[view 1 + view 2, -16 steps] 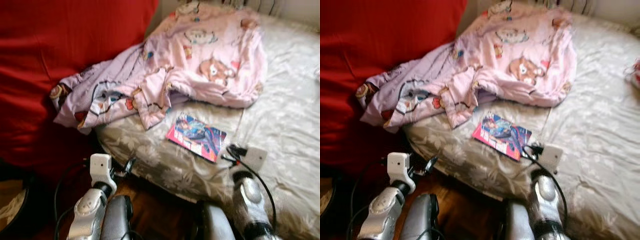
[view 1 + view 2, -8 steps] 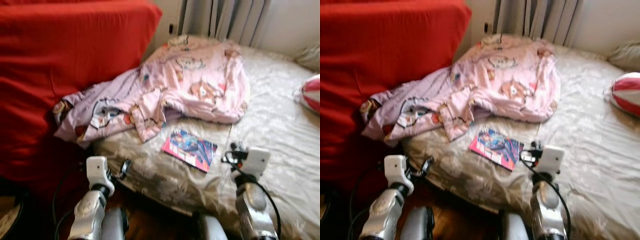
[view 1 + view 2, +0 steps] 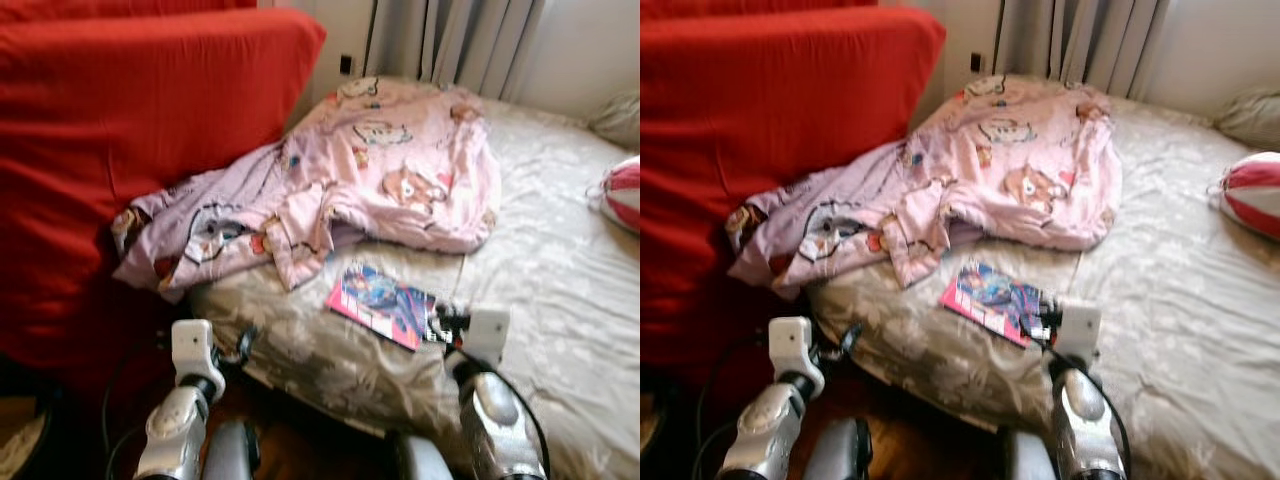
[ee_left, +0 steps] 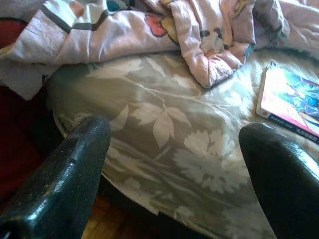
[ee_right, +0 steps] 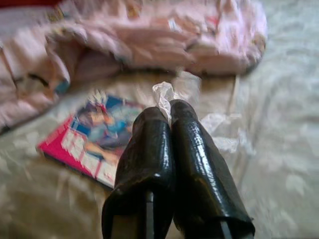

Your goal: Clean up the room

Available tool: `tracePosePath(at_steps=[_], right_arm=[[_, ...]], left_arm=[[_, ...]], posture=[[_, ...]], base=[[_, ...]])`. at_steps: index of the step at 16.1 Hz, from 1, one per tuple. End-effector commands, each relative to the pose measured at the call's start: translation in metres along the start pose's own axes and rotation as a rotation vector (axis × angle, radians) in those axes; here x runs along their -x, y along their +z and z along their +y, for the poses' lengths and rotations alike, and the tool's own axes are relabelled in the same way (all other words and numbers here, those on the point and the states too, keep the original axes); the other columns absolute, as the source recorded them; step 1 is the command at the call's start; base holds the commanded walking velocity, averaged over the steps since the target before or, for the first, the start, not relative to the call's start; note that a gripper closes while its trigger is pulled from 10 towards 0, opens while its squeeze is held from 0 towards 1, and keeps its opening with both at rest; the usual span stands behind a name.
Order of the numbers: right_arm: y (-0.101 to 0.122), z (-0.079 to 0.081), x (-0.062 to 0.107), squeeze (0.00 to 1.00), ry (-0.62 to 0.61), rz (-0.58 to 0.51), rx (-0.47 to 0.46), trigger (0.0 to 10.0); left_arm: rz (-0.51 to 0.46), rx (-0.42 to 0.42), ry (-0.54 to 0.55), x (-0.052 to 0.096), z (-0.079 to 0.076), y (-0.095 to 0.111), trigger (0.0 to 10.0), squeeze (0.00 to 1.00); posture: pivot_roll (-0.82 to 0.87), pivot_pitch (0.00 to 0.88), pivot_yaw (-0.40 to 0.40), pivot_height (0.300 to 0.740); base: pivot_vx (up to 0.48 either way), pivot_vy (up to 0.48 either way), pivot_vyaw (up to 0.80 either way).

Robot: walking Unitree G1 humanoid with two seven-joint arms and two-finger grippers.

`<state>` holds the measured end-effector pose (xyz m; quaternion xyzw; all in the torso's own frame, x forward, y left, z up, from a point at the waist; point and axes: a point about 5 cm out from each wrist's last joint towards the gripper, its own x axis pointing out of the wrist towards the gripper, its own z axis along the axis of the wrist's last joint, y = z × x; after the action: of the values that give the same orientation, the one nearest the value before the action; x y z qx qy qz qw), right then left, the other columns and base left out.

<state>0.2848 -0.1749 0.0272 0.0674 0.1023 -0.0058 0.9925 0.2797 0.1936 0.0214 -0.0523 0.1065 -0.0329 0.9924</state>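
Right gripper (image 5: 167, 112) is being held just above the bed (image 3: 560, 260), fingers pressed together on a scrap of clear plastic wrapper (image 5: 167, 92) pinched at the tips. Left gripper (image 4: 174, 149) is being held wide apart with nothing in it, at the bed's near edge.

Book (image 3: 382, 303) is lying flat on the bedspread, just left of the right gripper and just in front of the rumpled pink blanket (image 3: 390, 170). Its long axis is running diagonally, from far-left toward near-right; the bound edge seems to be facing the left gripper, though that is being judged from a blurred frame.

Risks:
- Wrapper is only being held by a thin corner, so it could be dropped in transit.
- Book is lying flat on soft fabric; bedspread could be pinched along with it.
- Blanket hem is lying close by and could be snagged.
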Motion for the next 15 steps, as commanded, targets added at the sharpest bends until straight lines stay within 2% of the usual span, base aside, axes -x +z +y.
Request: tracePosePath(at_steps=[1, 4, 7, 10, 12, 13, 15], right_arm=[[-0.006, -0.008, 0.0, 0.0, -0.027, 0.035, 0.02, 10.0], [-0.043, -0.023, 0.013, 0.0, -0.098, 0.219, 0.055, 10.0], [-0.054, -0.037, 0.021, 0.0, -0.17, 0.268, 0.03, 10.0], [-0.074, -0.048, 0.035, 0.0, -0.244, 0.39, 0.01, 10.0], [-0.087, -0.047, 0.044, 0.0, -0.241, 0.465, 0.005, 10.0], [-0.099, -0.043, 0.054, 0.0, -0.24, 0.541, 0.018, 10.0], [-0.107, -0.039, 0.06, 0.0, -0.247, 0.581, 0.022, 10.0]], left_arm=[[0.009, -0.008, -0.003, -0.003, 0.001, 0.001, 10.0, 0.0], [0.132, -0.028, -0.015, -0.003, 0.003, -0.017, 10.0, 0.0], [0.209, -0.048, -0.014, -0.002, 0.006, -0.026, 10.0, 0.0], [0.338, -0.034, 0.023, 0.009, 0.012, -0.047, 10.0, 0.0], [0.409, -0.027, 0.051, 0.018, 0.015, -0.06, 10.0, 0.0], [0.491, -0.024, 0.082, 0.031, 0.017, -0.076, 10.0, 0.0], [0.515, -0.01, 0.101, 0.036, 0.017, -0.082, 10.0, 0.0]], posture=[[0.05, 0.051, -0.056, 0.667], [0.06, 0.053, -0.038, 0.702], [0.06, 0.058, -0.033, 0.73], [0.04, 0.064, -0.024, 0.735], [0.04, 0.064, -0.023, 0.735], [0.05, 0.046, -0.026, 0.735], [0.04, 0.04, -0.024, 0.735]], base=[[0.0, 0.0, 0.0], [0.0, 0.0, 0.0], [0.0, 0.0, 0.0], [0.0, 0.0, 0.0], [0.0, 0.0, 0.0], [0.0, 0.0, 0.0], [0.0, 0.0, 0.0]])
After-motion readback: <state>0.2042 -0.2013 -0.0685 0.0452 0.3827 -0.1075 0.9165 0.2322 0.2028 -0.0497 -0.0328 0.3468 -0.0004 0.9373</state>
